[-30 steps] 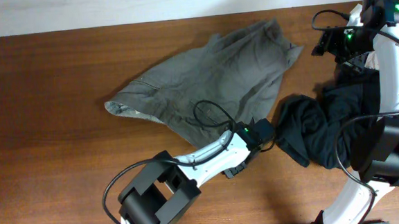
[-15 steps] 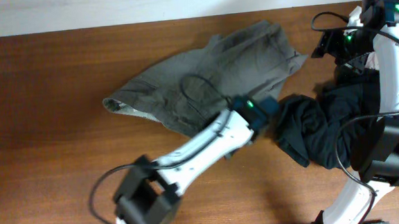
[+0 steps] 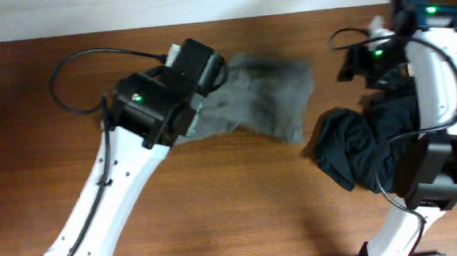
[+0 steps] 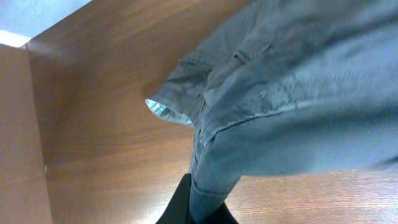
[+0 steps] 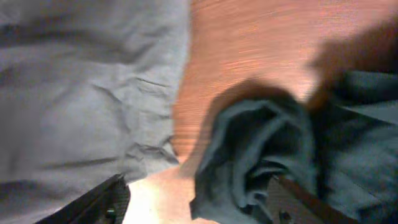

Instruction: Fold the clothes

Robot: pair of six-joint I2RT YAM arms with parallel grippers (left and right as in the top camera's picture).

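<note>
Two garments lie on the brown wooden surface.

Overhead view: a grey garment is spread near the far edge, at centre. A dark garment is heaped just beside it on the right. The left arm slants up from the near edge, and its wrist housing covers the grey garment's left end, so its claw is hidden from above. The right arm stands along the right side, with its wrist over the far edge of the dark heap.

Left wrist view: the left claw appears at the bottom edge with its two dark fingers drawn together. A stitched edge of the grey garment is pinched between them. From this grip the cloth runs up and to the right, filling the upper right part of the frame. A pale inner lining shows at one opening of the garment.

Right wrist view: the right claw is spread wide, one finger at each lower corner of the frame, with nothing between them and no cloth in contact. Below it the grey garment fills the left half and the dark garment is bunched at lower right. A strip of bare surface separates them.
</note>
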